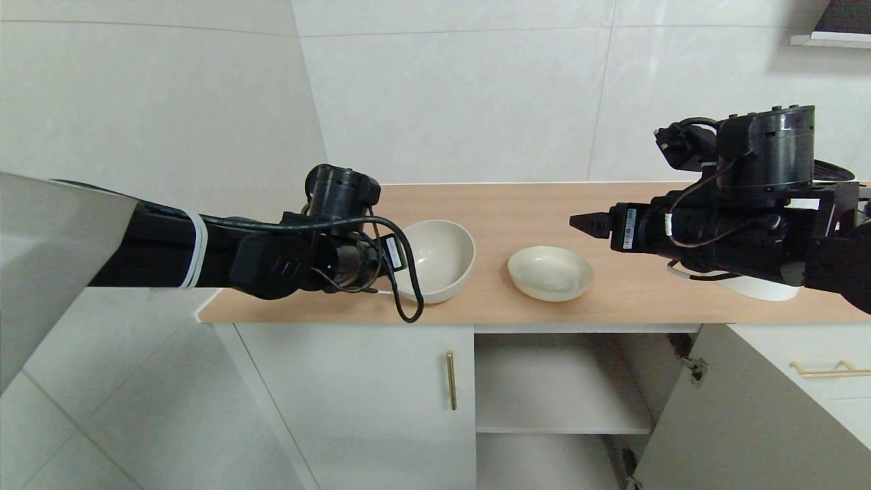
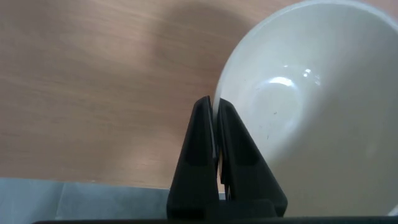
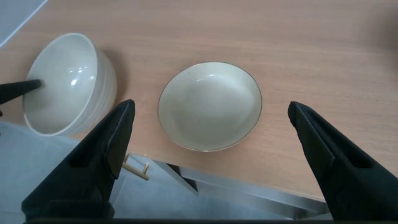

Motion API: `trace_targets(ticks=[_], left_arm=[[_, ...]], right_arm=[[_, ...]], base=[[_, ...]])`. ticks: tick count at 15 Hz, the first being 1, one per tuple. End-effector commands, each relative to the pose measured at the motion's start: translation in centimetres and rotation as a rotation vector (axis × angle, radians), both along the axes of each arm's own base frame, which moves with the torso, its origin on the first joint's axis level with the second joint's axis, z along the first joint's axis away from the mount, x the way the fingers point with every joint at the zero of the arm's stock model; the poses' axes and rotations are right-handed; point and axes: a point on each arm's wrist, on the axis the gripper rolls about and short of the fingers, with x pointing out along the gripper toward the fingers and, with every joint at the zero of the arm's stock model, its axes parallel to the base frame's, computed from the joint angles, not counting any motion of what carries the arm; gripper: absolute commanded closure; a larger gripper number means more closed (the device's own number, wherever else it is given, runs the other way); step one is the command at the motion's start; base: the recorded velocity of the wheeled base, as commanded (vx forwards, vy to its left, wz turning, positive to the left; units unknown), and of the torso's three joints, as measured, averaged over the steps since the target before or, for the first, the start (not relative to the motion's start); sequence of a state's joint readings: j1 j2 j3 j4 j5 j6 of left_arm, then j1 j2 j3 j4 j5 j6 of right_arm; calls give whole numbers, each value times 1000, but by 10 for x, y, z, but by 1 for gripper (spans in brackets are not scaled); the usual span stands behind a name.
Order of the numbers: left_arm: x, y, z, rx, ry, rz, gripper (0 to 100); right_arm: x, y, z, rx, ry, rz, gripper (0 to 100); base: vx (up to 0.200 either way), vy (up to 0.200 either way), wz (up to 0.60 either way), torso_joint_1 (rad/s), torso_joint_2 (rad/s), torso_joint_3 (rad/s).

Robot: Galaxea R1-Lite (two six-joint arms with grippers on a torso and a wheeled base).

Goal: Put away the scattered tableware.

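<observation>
Tabletop (image 1: 544,204): 1 deep bowl (image 1: 442,258), 1 shallow bowl (image 1: 551,272) | left pincer (image 2: 214,102) clamped on deep bowl's rim | right pincer (image 3: 210,107) apart, near shallow bowl

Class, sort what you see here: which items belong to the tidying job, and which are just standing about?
Job: deep white ceramic bowl, pinched at its rim by the left gripper; shallow cream dish; open right gripper; open cupboard shelf.
Just there: wooden countertop; closed cupboard door with brass handle.

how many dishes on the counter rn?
3: deep white ceramic bowl at the left end of the wooden counter, rim in the left gripper; shallow cream dish mid-counter; white piece mostly hidden under the right arm, kind unclear.
</observation>
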State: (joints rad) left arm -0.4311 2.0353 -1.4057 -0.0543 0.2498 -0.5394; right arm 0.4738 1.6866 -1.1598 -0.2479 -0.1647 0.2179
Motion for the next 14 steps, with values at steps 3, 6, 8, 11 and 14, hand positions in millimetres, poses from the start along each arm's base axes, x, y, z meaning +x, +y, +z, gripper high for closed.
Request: trace_targets(ticks=[3, 6, 8, 11, 14], left_arm=[[-12, 5, 15, -11, -25, 0, 100], [-26, 12, 28, -25, -45, -11, 100], [-41, 15, 40, -58, -81, -54, 100], [-56, 17, 50, -89, -118, -96, 100], [-58, 16, 50, -89, -117, -101, 100]], right_arm=[[1, 1, 0, -1, 2, 1, 0], [22, 5, -21, -30, 54, -22, 0], [40, 7, -36, -64, 99, -72, 0], [61, 4, -54, -95, 142, -131, 0], [82, 3, -77, -121, 181, -189, 0]], base=[[0, 0, 0, 0, 0, 0], [0, 0, 0, 0, 0, 0], [0, 0, 0, 0, 0, 0], [0, 0, 0, 0, 0, 0], [0, 0, 0, 0, 0, 0]])
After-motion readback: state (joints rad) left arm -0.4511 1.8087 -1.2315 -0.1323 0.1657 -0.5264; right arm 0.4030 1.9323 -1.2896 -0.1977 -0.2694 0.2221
